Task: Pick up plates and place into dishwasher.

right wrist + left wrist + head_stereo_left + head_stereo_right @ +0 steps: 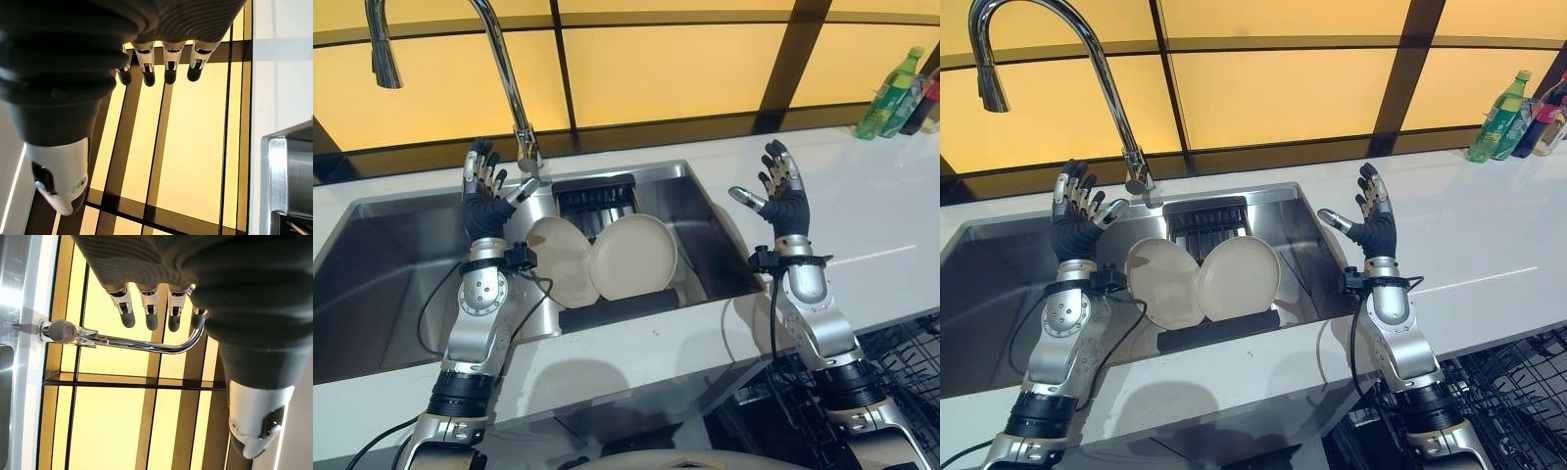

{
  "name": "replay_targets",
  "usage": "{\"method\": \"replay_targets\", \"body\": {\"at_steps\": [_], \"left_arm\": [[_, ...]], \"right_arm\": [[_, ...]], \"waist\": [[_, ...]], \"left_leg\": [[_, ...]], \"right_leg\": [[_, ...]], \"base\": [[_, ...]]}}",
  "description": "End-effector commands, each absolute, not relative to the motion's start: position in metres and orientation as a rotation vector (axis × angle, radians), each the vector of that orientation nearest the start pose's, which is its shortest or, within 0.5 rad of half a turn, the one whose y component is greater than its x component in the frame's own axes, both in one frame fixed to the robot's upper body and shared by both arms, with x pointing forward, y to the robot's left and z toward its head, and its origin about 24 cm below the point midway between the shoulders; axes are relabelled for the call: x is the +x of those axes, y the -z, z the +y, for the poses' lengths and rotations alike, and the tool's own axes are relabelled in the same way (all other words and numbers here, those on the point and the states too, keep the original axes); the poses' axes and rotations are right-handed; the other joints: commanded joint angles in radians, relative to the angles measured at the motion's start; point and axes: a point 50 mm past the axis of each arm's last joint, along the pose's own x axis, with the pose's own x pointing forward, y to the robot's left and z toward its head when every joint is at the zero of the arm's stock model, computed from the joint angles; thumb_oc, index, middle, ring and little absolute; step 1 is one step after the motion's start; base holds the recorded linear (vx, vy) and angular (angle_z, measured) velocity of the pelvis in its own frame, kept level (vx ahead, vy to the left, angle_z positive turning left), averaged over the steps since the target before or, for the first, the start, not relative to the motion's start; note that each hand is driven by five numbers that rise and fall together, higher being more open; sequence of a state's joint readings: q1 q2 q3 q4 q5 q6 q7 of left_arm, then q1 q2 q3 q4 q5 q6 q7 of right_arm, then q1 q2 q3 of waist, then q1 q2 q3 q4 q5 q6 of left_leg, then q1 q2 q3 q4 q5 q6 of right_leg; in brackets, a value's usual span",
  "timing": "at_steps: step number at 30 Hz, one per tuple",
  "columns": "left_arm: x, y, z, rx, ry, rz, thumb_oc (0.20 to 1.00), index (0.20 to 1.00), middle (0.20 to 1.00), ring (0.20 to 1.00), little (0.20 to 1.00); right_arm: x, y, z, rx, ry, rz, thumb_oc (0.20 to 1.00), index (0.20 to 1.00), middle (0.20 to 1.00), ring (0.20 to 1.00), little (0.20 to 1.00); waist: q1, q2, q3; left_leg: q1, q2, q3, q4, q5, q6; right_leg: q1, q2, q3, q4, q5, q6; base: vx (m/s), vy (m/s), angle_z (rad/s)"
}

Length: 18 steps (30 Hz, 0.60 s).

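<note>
1. So far you are holding nothing: your left hand [485, 201] is hovering raised over the sink [391, 255] beside the faucet [504, 73], fingers spread and straight, and your right hand [785, 196] is hovering over the white counter [881, 225], equally wide open
2. Both cream plates [607, 259] are sitting in the sink, leaning on edge against the black dish rack [595, 196], so no plate is loaded yet, as far as you can judge
3. Each plate is standing nearly upright, tilting back toward the rack, faces turned toward you; the right plate [634, 257] is overlapping the left plate [558, 259]
4. The dishwasher rack [901, 372] is waiting open at your lower right, below the counter edge
5. Green bottles [891, 93] are standing at the far right of the counter, well apart from the work
</note>
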<state>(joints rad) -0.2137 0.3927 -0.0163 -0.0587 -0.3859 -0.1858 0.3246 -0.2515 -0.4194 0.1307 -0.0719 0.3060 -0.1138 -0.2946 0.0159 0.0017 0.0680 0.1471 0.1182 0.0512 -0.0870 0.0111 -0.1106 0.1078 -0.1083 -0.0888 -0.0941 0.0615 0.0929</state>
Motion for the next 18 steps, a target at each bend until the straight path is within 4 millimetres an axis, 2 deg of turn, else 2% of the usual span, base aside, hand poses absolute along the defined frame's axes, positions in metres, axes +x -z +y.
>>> {"method": "replay_targets", "body": {"at_steps": [1,16,18], "left_arm": [[0.281,-0.163,0.218,-0.052,-0.209,-0.550,1.000,1.000,1.000,1.000,1.000],[0.282,-0.171,0.218,-0.010,-0.195,-0.588,1.000,1.000,1.000,1.000,1.000],[0.282,-0.175,0.220,0.072,-0.210,-0.606,1.000,1.000,1.000,1.000,1.000]], "right_arm": [[0.290,-0.177,-0.181,-0.032,0.059,-0.582,1.000,1.000,1.000,1.000,1.000],[0.290,-0.177,-0.182,-0.023,0.052,-0.582,1.000,1.000,1.000,1.000,1.000],[0.290,-0.178,-0.182,-0.023,0.051,-0.582,1.000,1.000,1.000,1.000,1.000]], "waist": [[0.010,-0.013,-0.046],[0.006,-0.010,-0.048],[0.006,-0.009,-0.049]], "left_leg": [[-0.047,0.034,0.039,0.029,-0.023,-0.004],[-0.050,0.035,0.040,0.028,-0.022,-0.004],[-0.050,0.033,0.038,0.028,-0.022,-0.004]], "right_leg": [[0.010,-0.076,-0.097,0.067,-0.087,0.044],[0.008,-0.076,-0.098,0.066,-0.087,0.043],[0.009,-0.076,-0.097,0.064,-0.086,0.043]], "base": [[0.00,0.000,0.00],[0.00,0.000,0.00],[0.00,0.000,0.00]]}}
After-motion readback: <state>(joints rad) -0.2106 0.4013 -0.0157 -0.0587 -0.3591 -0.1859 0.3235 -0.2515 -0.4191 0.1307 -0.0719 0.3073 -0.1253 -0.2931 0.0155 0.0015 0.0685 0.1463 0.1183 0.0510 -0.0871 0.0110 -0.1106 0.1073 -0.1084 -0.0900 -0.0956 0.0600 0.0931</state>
